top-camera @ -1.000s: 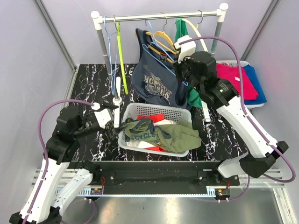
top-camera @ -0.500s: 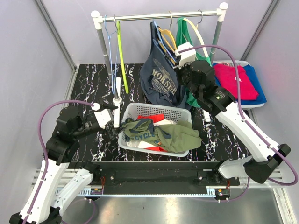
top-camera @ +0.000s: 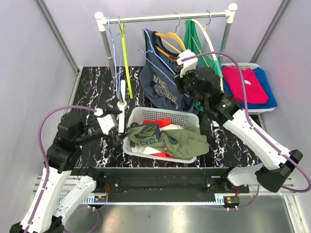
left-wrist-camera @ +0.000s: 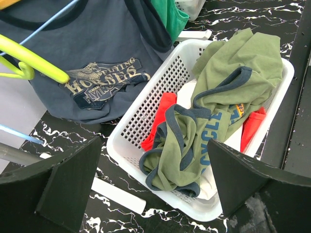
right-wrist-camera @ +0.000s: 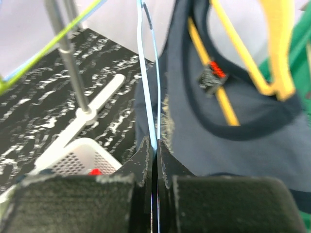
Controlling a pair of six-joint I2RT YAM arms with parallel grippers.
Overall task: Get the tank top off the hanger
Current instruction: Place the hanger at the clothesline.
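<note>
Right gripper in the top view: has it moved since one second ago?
Yes. The right gripper has shifted left, away from the rack's right post and nearer the white basket, jaws shut on a blue hanger wire.

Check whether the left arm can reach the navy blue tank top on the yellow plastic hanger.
Likely yes: the left gripper is open, and the tank top hangs just past a corner of the white plastic basket, nothing blocking its hem.

Navy tank top [top-camera: 163,85], blue hanger [right-wrist-camera: 148,102], white basket [top-camera: 146,115]
</note>
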